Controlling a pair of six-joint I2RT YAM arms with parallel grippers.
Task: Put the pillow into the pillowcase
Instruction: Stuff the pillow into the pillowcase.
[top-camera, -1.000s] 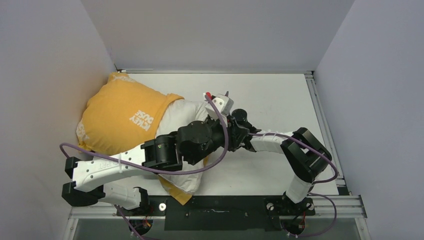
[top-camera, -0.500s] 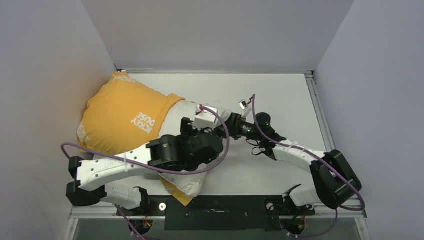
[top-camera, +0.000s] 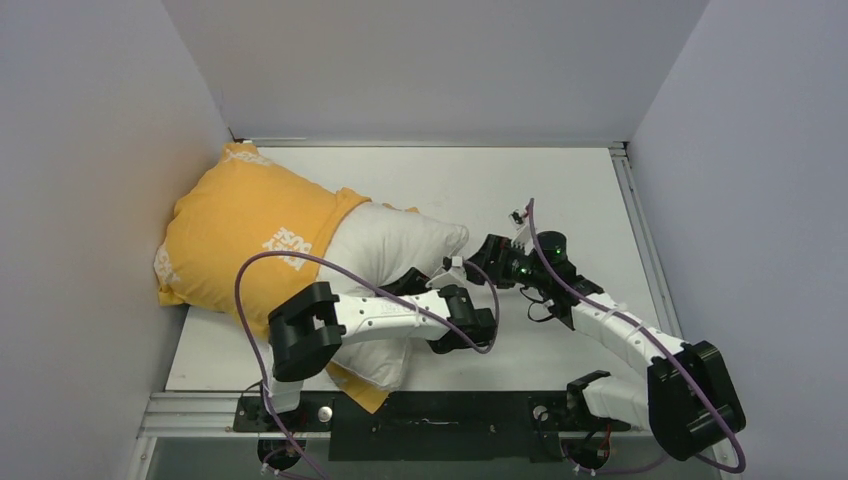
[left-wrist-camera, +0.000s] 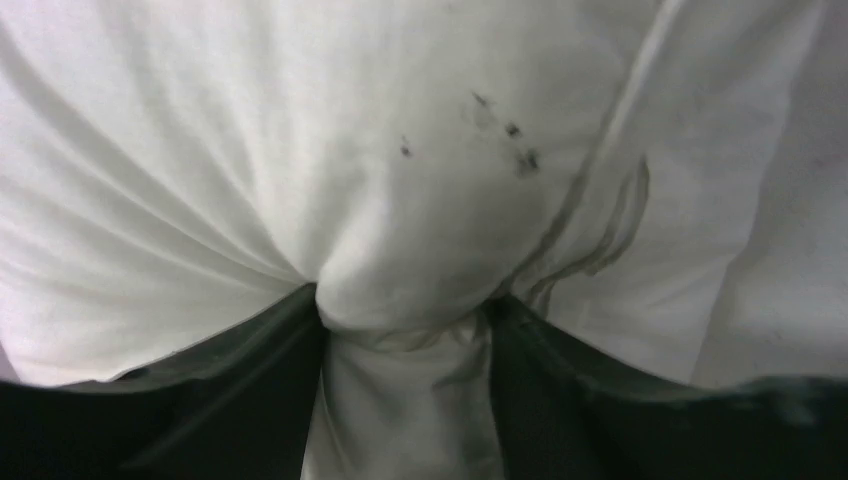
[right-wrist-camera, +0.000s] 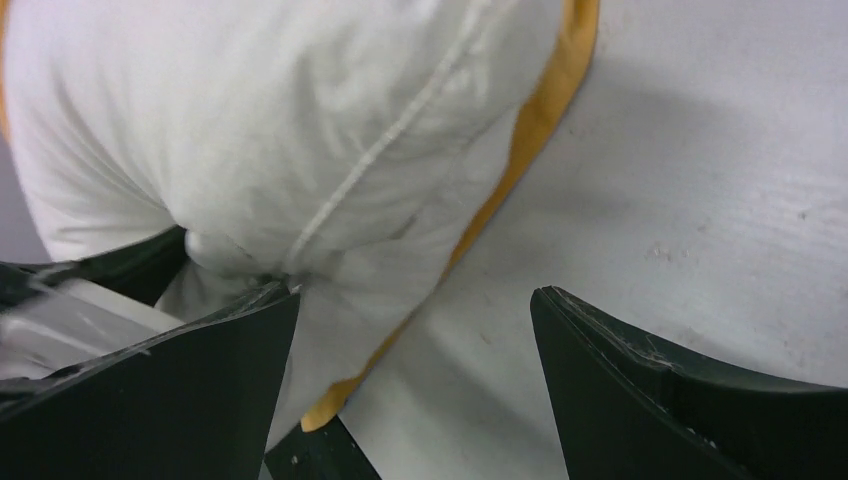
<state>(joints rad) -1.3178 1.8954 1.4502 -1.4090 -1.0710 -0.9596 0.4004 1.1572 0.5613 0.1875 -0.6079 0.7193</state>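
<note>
The pillow is lying on the desk left of centre in the overhead view. Its upper-left portion is sitting inside the pillowcase, and its lower-right portion is showing bare and off-white. The pillowcase is showing its orange-yellow face with white lettering and is pressing against the side wall at the left of the frame. An orange corner is poking out from under the pillow near the bottom edge of the desk. The left hand is closing: its two dark fingers are standing apart, with a bunched fold of pillow fabric bulging between them. Small dark specks are showing on the fabric above that fold. The right hand is released, with its fingers spread wide over bare desk surface. Its finger at the lower left of the wrist view is touching the pillow by the stitched seam. A strip of orange pillowcase is running under the pillow's edge there. In the overhead view, both hands are meeting at the pillow's right end.
</note>
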